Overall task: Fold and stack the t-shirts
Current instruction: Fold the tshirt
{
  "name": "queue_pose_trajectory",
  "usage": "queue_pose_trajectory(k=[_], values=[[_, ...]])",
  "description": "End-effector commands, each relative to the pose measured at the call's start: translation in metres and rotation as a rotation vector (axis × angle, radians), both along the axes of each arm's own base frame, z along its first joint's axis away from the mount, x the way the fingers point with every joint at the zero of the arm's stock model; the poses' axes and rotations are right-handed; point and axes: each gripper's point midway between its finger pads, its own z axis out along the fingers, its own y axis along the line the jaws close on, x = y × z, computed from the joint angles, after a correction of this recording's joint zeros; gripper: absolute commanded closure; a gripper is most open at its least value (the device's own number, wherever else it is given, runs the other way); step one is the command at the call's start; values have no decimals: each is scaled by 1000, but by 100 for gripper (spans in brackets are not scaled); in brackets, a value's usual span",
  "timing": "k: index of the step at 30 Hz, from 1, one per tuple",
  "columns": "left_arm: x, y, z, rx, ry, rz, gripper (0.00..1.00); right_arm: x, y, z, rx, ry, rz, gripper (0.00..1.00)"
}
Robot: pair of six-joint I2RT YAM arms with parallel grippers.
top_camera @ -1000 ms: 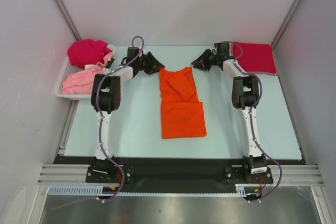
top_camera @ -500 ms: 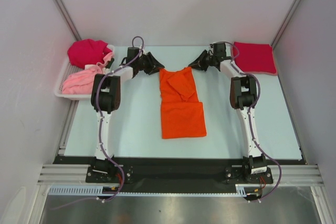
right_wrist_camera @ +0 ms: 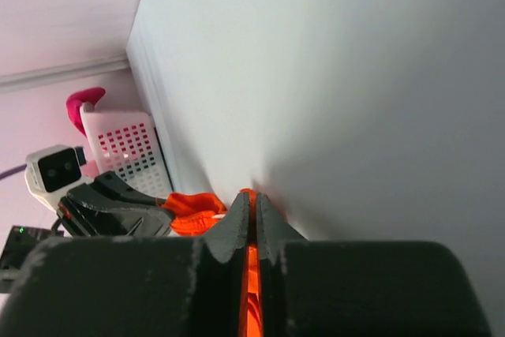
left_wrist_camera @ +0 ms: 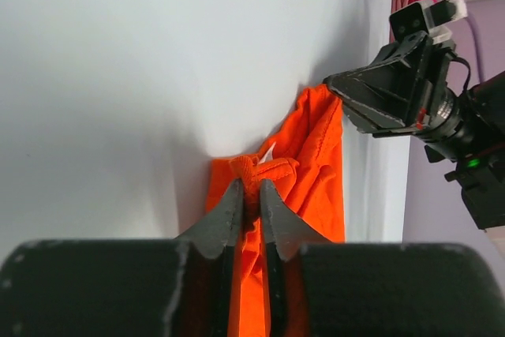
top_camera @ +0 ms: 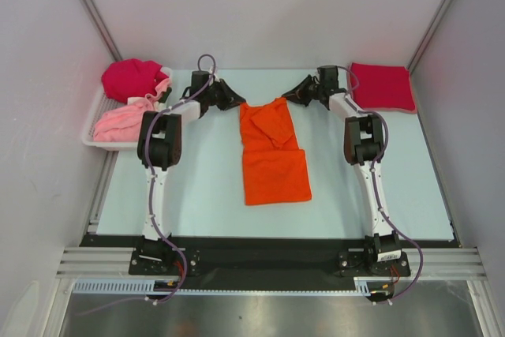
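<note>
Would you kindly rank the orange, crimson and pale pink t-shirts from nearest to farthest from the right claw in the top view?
1. orange t-shirt, centre, its far corner pinched in the right claw.
2. crimson t-shirt, folded at the far right.
3. pale pink t-shirt, in the white tray at the far left.

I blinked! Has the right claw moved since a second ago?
Yes. The right claw slid left, away from the folded crimson t-shirt, onto the far corner of the orange t-shirt.
</note>
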Motion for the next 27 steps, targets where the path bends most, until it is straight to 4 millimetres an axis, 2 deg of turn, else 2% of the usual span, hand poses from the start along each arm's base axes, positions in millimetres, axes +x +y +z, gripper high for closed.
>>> queue_pose_trajectory(k=[1,3,5,6,7,10,11,12,14,15,16,18,19,20,21,22,23,25,26,27], values=[[11,2,2,-30,-26,14,91,16,4,7,26,-38,-44,92],[14,3,4,-32,-32,18,91,17,3,3,31,-31,-57,91],[16,4,3,-31,-31,24,87,20,1,1,46,-29,-67,86],[16,5,2,-31,-27,26,77,23,0,5,61,-34,-77,85],[16,6,2,-30,-26,29,71,25,-1,6,65,-33,-81,81],[15,12,3,-4,-17,38,56,28,-7,14,53,-39,-80,72],[18,17,4,32,-35,49,54,28,-12,17,46,-40,-80,71],[19,19,17,49,-60,51,52,25,-16,23,30,-17,-80,69],[14,28,22,116,-59,54,46,21,-28,29,-45,-28,-77,63],[14,35,38,151,-83,81,43,19,-39,32,-78,-17,-94,62],[12,38,48,170,-97,86,42,16,-45,46,-98,-37,-87,60],[-1,45,53,212,-86,89,41,6,-61,53,-139,1,-89,57],[-5,50,80,224,-125,108,39,4,-72,73,-158,-18,-98,55],[-19,52,71,238,-88,105,39,-1,-81,75,-206,-31,-83,53],[-26,54,80,241,-95,108,38,-14,-85,73,-229,15,-69,52],[-37,57,104,245,-125,122,38,-21,-93,78,-252,21,-59,51],[-55,60,93,258,-87,121,38,-33,-98,86,-308,9,-38,50],[-79,62,97,257,-70,123,38,-62,-103,87,-365,59,1,46],[-106,63,100,244,-46,131,39,-86,-104,94,-401,65,26,45],[-120,62,100,228,-28,134,39,-102,-104,91,-410,81,38,45]])
